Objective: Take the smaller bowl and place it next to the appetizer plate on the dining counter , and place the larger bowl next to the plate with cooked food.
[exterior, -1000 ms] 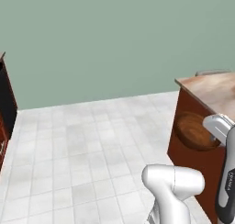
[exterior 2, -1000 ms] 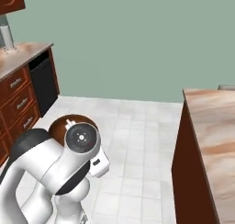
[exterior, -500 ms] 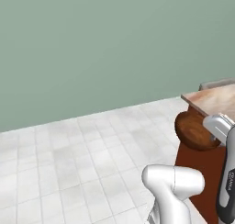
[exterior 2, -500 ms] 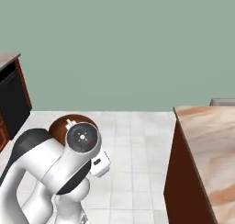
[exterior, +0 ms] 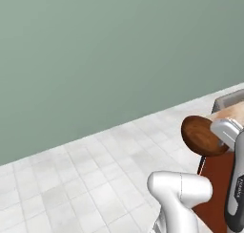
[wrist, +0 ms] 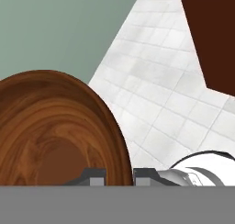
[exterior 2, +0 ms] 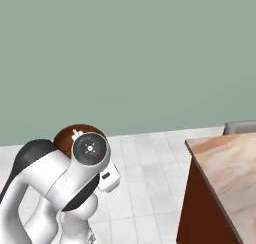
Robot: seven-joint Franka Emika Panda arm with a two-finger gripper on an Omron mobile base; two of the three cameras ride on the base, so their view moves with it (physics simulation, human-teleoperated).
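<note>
Gleaming, the smaller bowl (wrist: 55, 131) shows dark brown wood grain

Open room: white tiled floor (exterior: 86, 170), bare from the base to the green wall (exterior 2: 125, 53). Obstacles: dining counter (exterior 2: 227, 163), marble top with red-brown side, to the right; grey object (exterior 2: 240, 127) at its far end. Smaller bowl (exterior: 202, 135) carried beside the counter's near corner
</note>
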